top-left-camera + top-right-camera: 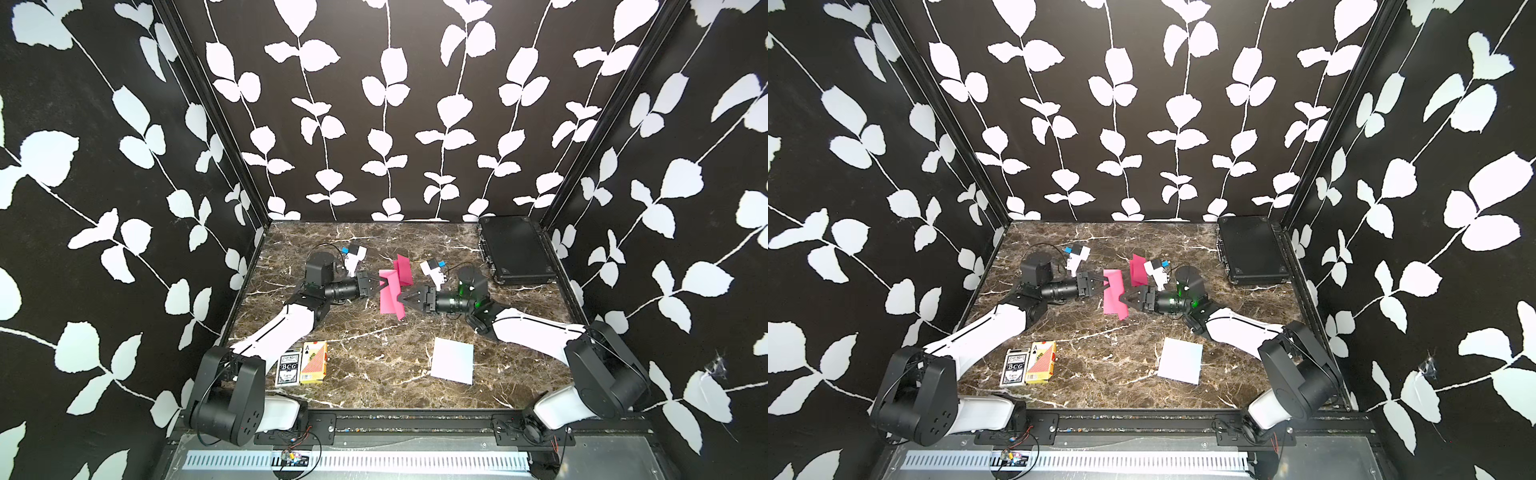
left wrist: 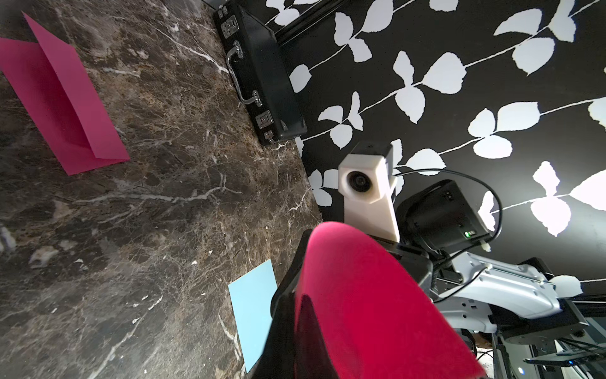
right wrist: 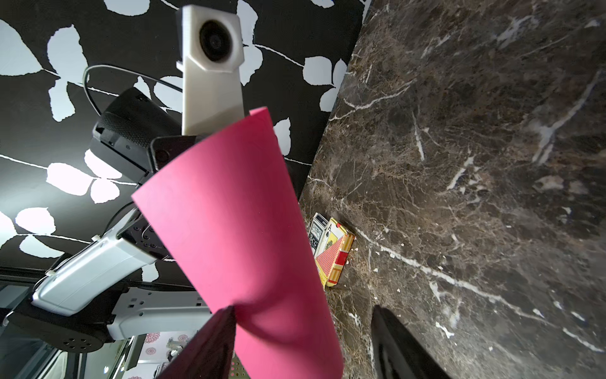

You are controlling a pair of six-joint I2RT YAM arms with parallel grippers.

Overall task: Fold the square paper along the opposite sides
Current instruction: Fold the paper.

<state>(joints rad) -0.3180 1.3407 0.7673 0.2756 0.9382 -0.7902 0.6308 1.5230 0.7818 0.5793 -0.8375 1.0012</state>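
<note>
Mid-fold: the left tool [image 1: 383, 284] clamps the pink paper [image 1: 390, 299] at its nine o'clock. At three o'clock the right tool [image 1: 402, 300] stands open; pressing the crease likely follows.

At the middle of the table [image 1: 374, 386], the square paper [image 1: 388, 295] is between the left gripper [image 1: 383, 284] and the right gripper [image 1: 402, 300], with a folded sheet [image 1: 404, 270] just behind it. A case [image 1: 515, 249] lies in the far right corner. Two card boxes [image 1: 313, 361] sit side by side at the near left, and a flat sheet [image 1: 453, 360] at the near right.

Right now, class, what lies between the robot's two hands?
The curled pink paper, gripped by the left hand; the right hand stands open at its other edge. Both top views show this.
</note>
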